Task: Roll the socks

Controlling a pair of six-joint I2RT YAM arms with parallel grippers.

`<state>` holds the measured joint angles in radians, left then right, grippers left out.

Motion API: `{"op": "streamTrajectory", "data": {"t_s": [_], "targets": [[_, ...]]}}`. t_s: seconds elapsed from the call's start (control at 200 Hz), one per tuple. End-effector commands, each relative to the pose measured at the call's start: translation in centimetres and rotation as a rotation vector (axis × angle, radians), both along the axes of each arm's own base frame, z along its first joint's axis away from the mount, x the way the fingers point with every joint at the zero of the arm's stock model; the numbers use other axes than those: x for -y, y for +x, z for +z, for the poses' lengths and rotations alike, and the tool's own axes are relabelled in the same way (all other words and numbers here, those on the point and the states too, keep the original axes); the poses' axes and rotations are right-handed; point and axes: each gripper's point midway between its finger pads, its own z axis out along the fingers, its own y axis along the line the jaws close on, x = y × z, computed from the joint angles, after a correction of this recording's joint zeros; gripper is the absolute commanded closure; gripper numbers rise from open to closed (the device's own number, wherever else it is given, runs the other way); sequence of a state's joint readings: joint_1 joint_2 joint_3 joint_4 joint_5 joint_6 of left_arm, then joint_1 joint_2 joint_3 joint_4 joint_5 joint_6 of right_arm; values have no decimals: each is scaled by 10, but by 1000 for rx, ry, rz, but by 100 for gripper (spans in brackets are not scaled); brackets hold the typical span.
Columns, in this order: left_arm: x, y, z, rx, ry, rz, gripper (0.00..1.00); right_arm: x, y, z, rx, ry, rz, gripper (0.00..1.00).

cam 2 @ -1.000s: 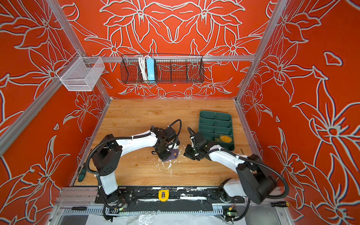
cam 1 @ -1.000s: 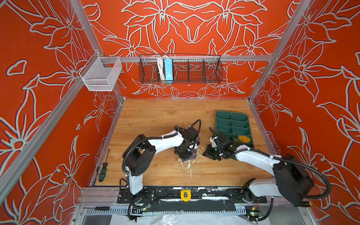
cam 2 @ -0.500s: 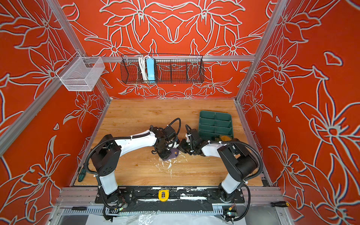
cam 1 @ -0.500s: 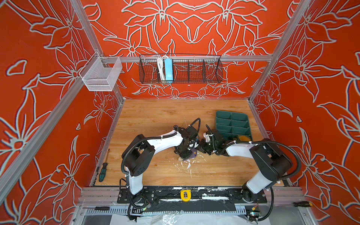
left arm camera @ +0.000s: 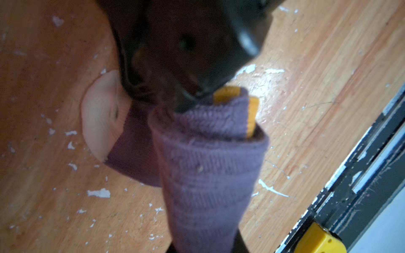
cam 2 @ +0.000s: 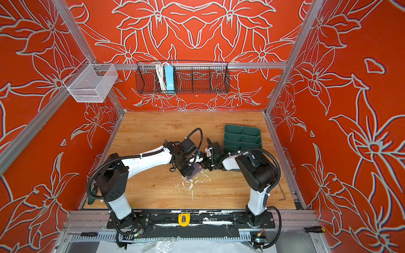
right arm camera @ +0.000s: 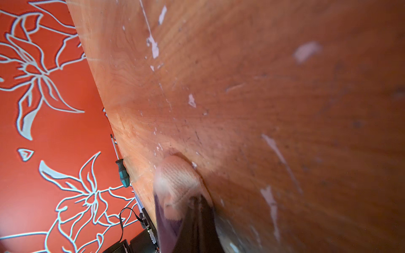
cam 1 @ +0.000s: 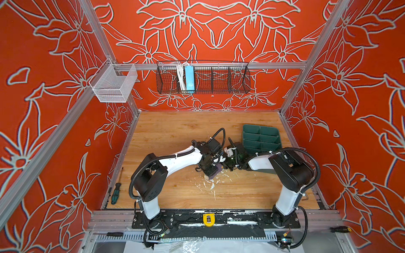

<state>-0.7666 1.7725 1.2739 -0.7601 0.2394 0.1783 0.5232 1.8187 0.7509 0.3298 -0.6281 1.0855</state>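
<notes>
Right pincer (left arm camera: 186, 96) now against purple sock (left arm camera: 208, 166)

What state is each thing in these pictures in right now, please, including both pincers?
purple sock: partly rolled, toe end flat on the table.
left pincer: shut on the purple sock.
right pincer: shut, tip against the roll.
green tray: lying flat, visible compartments empty.
black wire basket: holding a blue power strip.
white mesh basket: empty.
screwdriver: lying at the table edge.
</notes>
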Motion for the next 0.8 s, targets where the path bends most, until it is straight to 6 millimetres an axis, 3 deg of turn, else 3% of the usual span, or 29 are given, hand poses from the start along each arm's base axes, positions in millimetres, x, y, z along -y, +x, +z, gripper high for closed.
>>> {"op": "streamTrajectory", "data": {"t_s": [0.0,0.27,0.435,0.651,0.796], "targets": [[15,-8,-10,-51,-62,-61,100,10,-11,-25,-83,-58,-14,100],[30,-15,-61,-200,-69,-41,100,17,-10,-23,-86,-71,-29,100],[23,-22,-89,-269,-11,1,100,36,-5,-12,-55,-107,-86,100],[13,-28,-108,-316,58,30,100,60,10,45,78,-138,-120,60],[8,-30,-116,-336,80,42,100,78,20,90,181,-162,-150,47]]}}
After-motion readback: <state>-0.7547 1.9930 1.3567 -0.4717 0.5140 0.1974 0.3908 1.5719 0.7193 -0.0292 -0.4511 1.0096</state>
